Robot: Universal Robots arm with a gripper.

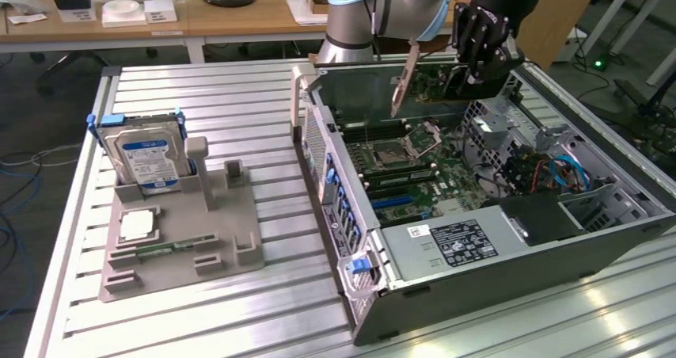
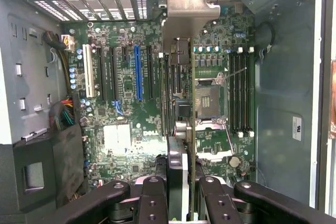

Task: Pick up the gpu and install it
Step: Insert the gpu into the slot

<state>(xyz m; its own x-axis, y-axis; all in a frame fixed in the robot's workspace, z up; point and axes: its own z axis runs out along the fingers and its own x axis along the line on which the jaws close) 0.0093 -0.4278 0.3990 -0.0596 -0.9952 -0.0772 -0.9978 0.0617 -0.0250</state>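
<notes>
In the exterior view the gripper (image 1: 470, 85) is clamped on the gpu (image 1: 425, 85), which hangs edge-down just above the open computer case (image 1: 507, 287); the card looks light, stiff and fragile, best held by its board edges, clear of fan and connector. In the wrist view the gpu (image 2: 178, 174) sits edge-on between the fingers (image 2: 149, 203), over the case's motherboard (image 2: 131, 108), with its bracket (image 2: 190, 11) toward the case's rear wall. Its fan face is hidden, and which slot lies beneath is unclear.

Robotics lab: slotted metal bench (image 1: 211, 97); cluttered wooden desks (image 1: 264, 21) behind.
</notes>
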